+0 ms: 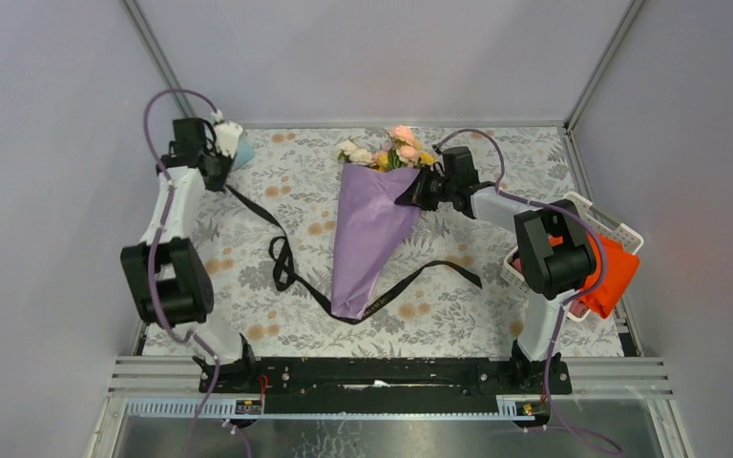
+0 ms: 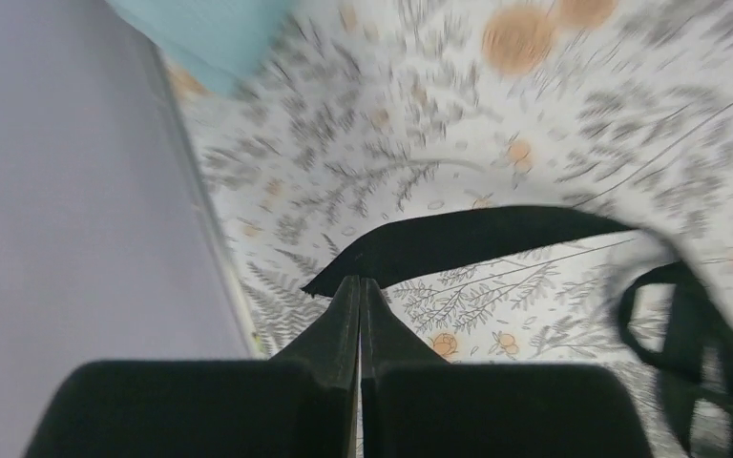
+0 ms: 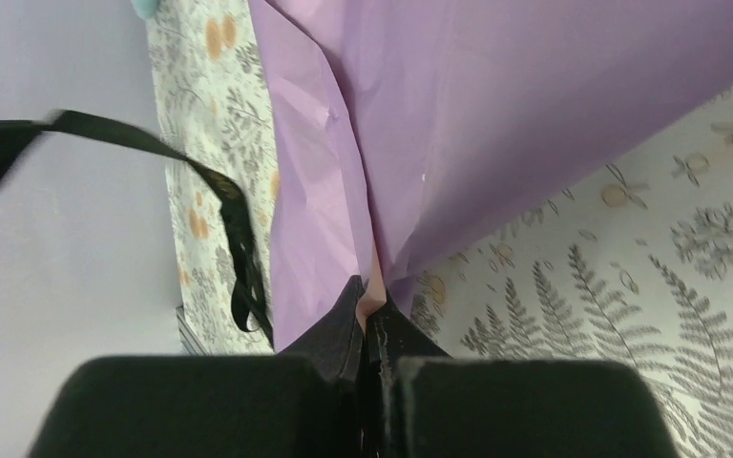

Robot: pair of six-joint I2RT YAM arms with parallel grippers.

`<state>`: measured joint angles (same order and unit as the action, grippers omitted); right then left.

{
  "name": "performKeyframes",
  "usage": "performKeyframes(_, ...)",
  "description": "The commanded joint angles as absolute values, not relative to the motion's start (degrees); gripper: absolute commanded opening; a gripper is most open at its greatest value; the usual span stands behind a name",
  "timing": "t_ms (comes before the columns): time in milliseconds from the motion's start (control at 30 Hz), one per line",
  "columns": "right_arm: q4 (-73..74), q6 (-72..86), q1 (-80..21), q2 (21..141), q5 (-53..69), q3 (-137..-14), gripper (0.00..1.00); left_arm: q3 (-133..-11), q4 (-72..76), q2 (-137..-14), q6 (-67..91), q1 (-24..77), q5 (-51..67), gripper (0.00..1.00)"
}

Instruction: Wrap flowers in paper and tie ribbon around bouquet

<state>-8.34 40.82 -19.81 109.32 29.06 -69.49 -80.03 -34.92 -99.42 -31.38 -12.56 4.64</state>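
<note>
A bouquet [image 1: 374, 215] lies flat in the middle of the tabletop [image 1: 458, 320]. It is a lilac-purple paper [image 3: 515, 95] cone with its tip toward the near edge. Yellow, pink and white flowers [image 1: 391, 151] show at its wide far end. A narrow black ribbon [image 2: 477, 237] stretches from the closed left pincer [image 2: 360, 284], loops, crosses the cone's tip and trails right. The closed right pincer [image 3: 372, 291] pinches the paper's edge.

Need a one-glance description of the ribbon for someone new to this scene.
On the fern-print tablecloth, find the lilac paper cone holding the flowers in the middle. The ribbon runs from the left gripper at far left, loops, and rounds the cone's tip. It is the only flat black strip, unlike the round purple cables on the arms.
</note>
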Motion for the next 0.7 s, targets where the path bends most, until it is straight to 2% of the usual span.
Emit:
performKeyframes(0,-11.44,41.10,-20.21,104.85,30.35,-65.84,0.00,-86.55,-36.74,-86.36,-27.56,-12.31,14.48,0.00)
performKeyframes(133,-11.51,40.23,-20.21,104.16,29.89,-63.72,0.00,-94.10,-40.09,-79.40,-25.84,-12.22,19.69,0.00)
performKeyframes(233,-11.61,40.15,-20.26,104.19,30.09,-63.50,0.00,-96.98,-40.19,-76.01,-25.40,-12.35,17.29,0.00)
performKeyframes(400,-10.67,38.53,-20.21,104.45,29.73,-63.83,0.00,-94.18,-38.81,-73.28,-29.92,-12.33,-1.90,0.00)
performKeyframes(533,-10.07,37.55,-20.21,104.57,29.12,-63.65,0.00,-85.96,-28.75,-70.28,-38.38,-14.15,-20.10,0.00)
performKeyframes(600,-9.33,36.63,-20.21,104.64,28.75,-64.00,0.00,-84.27,-26.15,-69.13,-41.54,-17.33,-21.75,0.00)
performKeyframes(667,-9.21,36.40,-20.21,104.63,28.45,-64.05,0.00,-83.99,-32.61,-69.52,-42.08,-17.90,-15.62,0.00)
